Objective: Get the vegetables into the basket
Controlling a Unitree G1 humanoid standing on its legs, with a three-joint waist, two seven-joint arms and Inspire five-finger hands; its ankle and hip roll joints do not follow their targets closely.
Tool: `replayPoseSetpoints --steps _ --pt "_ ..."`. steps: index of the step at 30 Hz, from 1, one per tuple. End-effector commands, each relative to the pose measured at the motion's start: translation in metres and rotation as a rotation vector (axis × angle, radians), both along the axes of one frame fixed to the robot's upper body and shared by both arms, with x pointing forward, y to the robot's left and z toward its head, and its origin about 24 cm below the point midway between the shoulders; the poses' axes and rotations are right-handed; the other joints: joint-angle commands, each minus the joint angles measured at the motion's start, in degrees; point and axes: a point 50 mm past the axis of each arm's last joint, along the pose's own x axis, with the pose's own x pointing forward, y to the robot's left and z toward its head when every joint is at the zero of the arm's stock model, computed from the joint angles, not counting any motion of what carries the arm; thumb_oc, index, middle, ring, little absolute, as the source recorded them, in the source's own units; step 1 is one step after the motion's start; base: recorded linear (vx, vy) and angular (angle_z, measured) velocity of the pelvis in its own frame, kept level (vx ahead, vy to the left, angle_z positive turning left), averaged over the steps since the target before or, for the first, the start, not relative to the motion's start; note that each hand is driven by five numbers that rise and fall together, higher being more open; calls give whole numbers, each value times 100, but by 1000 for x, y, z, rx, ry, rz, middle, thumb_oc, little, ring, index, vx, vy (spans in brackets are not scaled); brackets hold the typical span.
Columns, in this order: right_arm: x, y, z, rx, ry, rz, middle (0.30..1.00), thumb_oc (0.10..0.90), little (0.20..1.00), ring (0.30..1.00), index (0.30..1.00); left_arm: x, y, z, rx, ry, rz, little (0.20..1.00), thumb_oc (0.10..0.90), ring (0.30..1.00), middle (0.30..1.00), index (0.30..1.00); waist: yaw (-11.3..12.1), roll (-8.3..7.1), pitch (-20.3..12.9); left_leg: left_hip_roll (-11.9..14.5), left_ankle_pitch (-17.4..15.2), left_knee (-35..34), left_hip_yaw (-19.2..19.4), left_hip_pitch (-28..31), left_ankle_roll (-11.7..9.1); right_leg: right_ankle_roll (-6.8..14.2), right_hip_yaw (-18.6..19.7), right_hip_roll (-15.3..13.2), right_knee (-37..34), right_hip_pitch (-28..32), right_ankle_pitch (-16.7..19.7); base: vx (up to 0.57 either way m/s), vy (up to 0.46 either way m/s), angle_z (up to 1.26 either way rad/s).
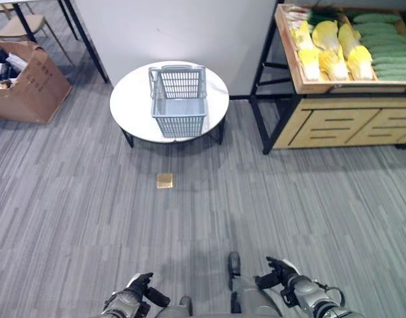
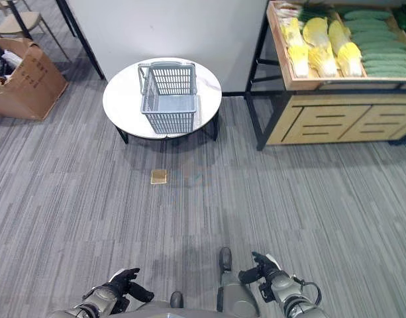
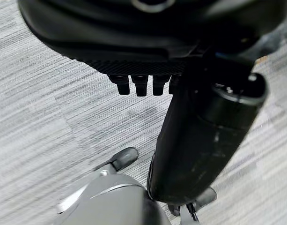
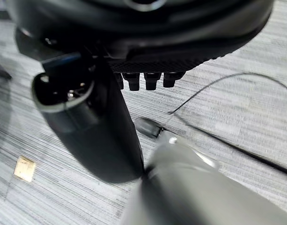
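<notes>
- The vegetables, yellow cabbages (image 1: 328, 50) and green cucumbers (image 1: 388, 50), lie on the wooden shelf (image 1: 342, 86), well apart from the grey basket (image 1: 178, 99) on the round desk (image 1: 130, 99).
- Left hand (image 1: 138, 289) and right hand (image 1: 277, 271) hang low, fingers spread, holding nothing.
- Risk, as I judge it: carrying produce that far invites a drop, and the small tan square (image 1: 165, 180) on the floor could trip a step.

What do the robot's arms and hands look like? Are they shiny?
The arms are silver-grey metal with a slight shine. Each ends in a dark, almost black hand: the left hand and the right hand. Up close, each has a thick black thumb beside a row of short black fingers, under a palm with a bumpy, textured surface. White patches show on both hands.
</notes>
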Motion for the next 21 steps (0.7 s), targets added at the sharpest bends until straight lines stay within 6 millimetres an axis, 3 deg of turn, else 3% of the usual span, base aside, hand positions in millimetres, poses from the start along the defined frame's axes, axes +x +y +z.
replayPoseSetpoints --steps 1,4,5,8,10,11,12,13,15,18,20,21 --pt "-45 -6 -13 -41 167 56 1000 900 1000 1000 1000 -11 4 -2 19 41 -31 1000 900 1000 1000 1000 6 -120 -8 -751 -306 -7 406 32 356 470 75 -51 -12 -257 307 359 -139 42" --pt "-54 -13 -13 -56 193 39 1000 900 1000 1000 1000 -13 -5 -5 3 54 -63 1000 900 1000 1000 1000 -85 -5 -99 -706 -377 52 219 263 250 345 97 40 -12 -71 251 542 -229 42" --pt "-56 -16 -13 -62 201 29 1000 900 1000 1000 1000 -11 -12 -5 -8 49 -68 1000 900 1000 1000 1000 -165 120 -150 -608 -290 184 135 266 145 214 12 99 -12 21 112 253 -135 35" --pt "-58 -19 -13 -64 207 10 1000 900 1000 1000 1000 -10 -15 -6 -17 47 -66 1000 900 1000 1000 1000 -279 195 -182 -499 -102 469 54 265 -34 59 -29 202 270 52 -93 448 -263 44" --pt "-60 -23 -12 -81 209 26 1000 900 1000 1000 1000 -7 -19 -6 -24 34 -56 1000 900 1000 1000 1000 -332 224 -182 -331 556 1322 108 66 -477 -169 -234 267 633 194 -546 540 -364 36" --pt "-60 -23 -12 -81 208 26 1000 900 1000 1000 1000 -7 -19 -6 -24 34 -56 1000 900 1000 1000 1000 -345 223 -183 -329 546 1345 95 51 -479 -171 -246 263 637 191 -550 429 -333 16" --pt "-57 -23 -11 -81 194 31 1000 900 1000 1000 1000 -6 -19 -5 -29 28 -45 1000 900 1000 1000 1000 -350 202 -178 -234 860 1734 184 -60 -684 -256 -302 304 692 289 -701 259 -230 13" --pt "-56 -24 -10 -84 197 32 1000 900 1000 1000 1000 -7 -20 -6 -31 31 -48 1000 900 1000 1000 1000 -349 170 -157 -186 964 2115 202 -261 -769 -314 -343 312 628 395 -752 389 -367 15" --pt "-57 -27 -10 -86 197 26 1000 900 1000 1000 1000 -4 -21 -5 -47 15 -17 1000 900 1000 1000 1000 -299 77 -47 56 1383 3373 347 -887 -918 -524 -421 360 519 687 -859 258 -339 21" --pt "-56 -32 -8 -101 199 13 1000 900 1000 1000 1000 -6 -24 -6 -90 7 43 1000 900 1000 1000 1000 -201 16 75 267 1407 4142 502 -1252 -827 -660 -467 450 478 950 -1011 276 -283 2" --pt "-54 -34 -7 -110 187 28 1000 900 1000 1000 1000 -9 -28 -6 -129 -1 76 1000 900 1000 1000 1000 -183 -104 72 451 1345 3824 817 -1278 -642 -726 -499 381 452 1101 -1085 294 -284 -20" --pt "-56 -33 -8 -112 197 39 1000 900 1000 1000 1000 -8 -29 -6 -147 -10 90 1000 900 1000 1000 1000 -162 -232 95 356 1091 3516 784 -1477 -525 -723 -549 304 372 1230 -1089 174 -192 1"
